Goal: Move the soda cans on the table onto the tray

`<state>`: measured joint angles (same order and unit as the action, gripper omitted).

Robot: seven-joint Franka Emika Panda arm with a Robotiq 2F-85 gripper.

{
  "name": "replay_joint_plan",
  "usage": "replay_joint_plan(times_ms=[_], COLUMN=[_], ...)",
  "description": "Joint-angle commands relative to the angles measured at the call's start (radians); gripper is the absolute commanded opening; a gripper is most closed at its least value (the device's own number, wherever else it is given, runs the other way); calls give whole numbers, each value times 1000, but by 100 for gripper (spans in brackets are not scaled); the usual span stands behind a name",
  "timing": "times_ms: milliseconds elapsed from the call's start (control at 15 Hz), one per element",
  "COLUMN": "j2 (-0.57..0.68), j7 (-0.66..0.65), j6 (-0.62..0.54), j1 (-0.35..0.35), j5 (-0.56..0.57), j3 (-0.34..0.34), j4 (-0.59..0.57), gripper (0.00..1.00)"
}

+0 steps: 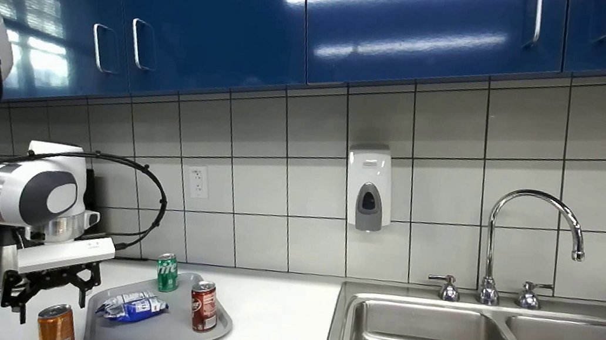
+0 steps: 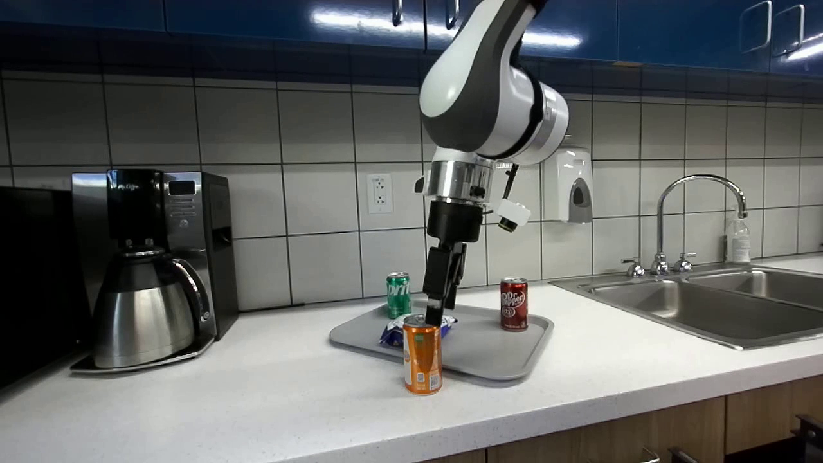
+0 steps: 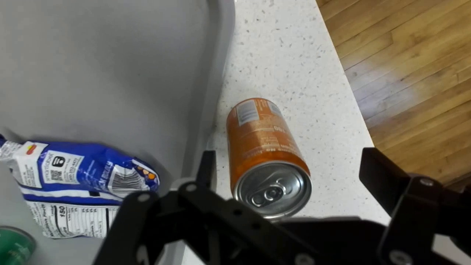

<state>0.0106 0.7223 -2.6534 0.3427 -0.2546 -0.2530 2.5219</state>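
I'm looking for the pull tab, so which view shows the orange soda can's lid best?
The wrist view looks down on the orange soda can, so its lid and pull tab show. Both exterior views show the lid foreshortened; in an exterior view, a gripper finger partly covers it.

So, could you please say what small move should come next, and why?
I'd probably lower the open gripper slightly: the orange can, not yet on the tray, appears between its fingers in the wrist view, and their tips seem only near the can's top.
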Motion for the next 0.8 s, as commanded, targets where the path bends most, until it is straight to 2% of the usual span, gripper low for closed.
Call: replay_joint_plan(times_ms=[0, 733], j2=[23, 85], j7=[-54, -96], j6=[-51, -81], j1=[-15, -22], j5=[90, 205], j3=[-23, -42], j4=[3, -22], gripper=[100, 100])
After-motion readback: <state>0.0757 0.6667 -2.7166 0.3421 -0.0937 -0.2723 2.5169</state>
